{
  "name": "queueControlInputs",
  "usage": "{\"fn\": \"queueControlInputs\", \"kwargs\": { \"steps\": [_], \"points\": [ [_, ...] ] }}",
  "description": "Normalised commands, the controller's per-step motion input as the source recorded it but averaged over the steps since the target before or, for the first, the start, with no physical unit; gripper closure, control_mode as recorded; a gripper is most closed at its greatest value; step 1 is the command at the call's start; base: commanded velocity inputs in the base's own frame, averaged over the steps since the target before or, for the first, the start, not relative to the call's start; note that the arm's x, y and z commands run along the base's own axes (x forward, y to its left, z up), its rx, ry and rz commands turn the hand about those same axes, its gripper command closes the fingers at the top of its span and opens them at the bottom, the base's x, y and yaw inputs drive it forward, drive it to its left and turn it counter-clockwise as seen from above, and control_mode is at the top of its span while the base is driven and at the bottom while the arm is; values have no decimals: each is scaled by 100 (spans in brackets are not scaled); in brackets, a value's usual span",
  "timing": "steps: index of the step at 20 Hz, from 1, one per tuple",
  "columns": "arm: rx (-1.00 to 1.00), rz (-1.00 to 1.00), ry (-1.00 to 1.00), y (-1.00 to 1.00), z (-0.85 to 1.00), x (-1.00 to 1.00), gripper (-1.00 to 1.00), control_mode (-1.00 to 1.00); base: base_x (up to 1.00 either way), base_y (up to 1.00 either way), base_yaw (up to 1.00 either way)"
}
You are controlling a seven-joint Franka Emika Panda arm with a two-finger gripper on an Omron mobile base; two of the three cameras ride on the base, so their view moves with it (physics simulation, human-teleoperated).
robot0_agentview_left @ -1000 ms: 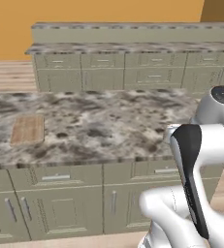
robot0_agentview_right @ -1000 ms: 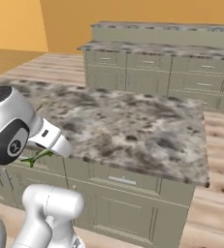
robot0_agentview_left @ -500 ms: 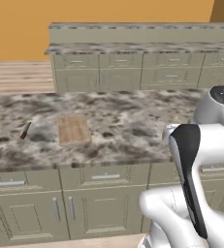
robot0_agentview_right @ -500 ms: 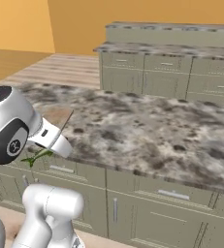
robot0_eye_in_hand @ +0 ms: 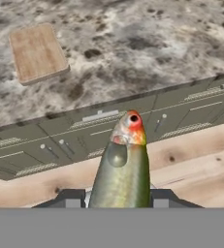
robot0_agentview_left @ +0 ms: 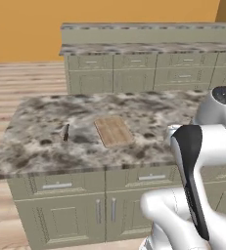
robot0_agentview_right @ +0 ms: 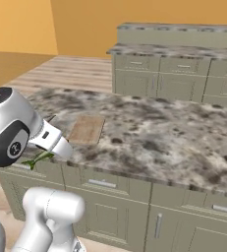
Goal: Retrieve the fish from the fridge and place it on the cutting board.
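Observation:
In the hand view my gripper (robot0_eye_in_hand: 117,197) is shut on the fish (robot0_eye_in_hand: 123,169), a slim grey-green body with a reddish head that points away from the hand. Its green end (robot0_agentview_right: 40,158) sticks out below my hand in the right base view, off the near edge of the island. The cutting board (robot0_agentview_left: 114,131), a light-brown wooden rectangle, lies flat on the island counter and has nothing on it. The same board (robot0_eye_in_hand: 37,52) sits in the upper left of the hand view and shows again (robot0_agentview_right: 87,129) beyond my hand. The fridge is out of view.
A small dark-handled knife (robot0_agentview_left: 65,132) lies on the mottled stone island counter (robot0_agentview_left: 41,146), left of the board. Drawer fronts (robot0_eye_in_hand: 99,126) line the island's near side. A second run of beige-green cabinets (robot0_agentview_left: 134,73) stands against the orange wall, with wooden floor between.
The whole picture has shifted, so the base and its cameras have moved. The board now sits nearer the middle of the left base view. The fish stays in my gripper.

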Motion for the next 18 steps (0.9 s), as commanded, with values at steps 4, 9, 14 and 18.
{"fn": "queueControlInputs", "kwargs": {
  "steps": [4,9,14,18],
  "points": [
    [0,0,0,0,0,0,100,100,41,74,-8],
    [0,0,0,0,0,0,100,100,48,42,-7],
    [0,0,0,0,0,0,100,100,38,16,-5],
    [0,0,0,0,0,0,100,100,16,0,0]
  ]
}}
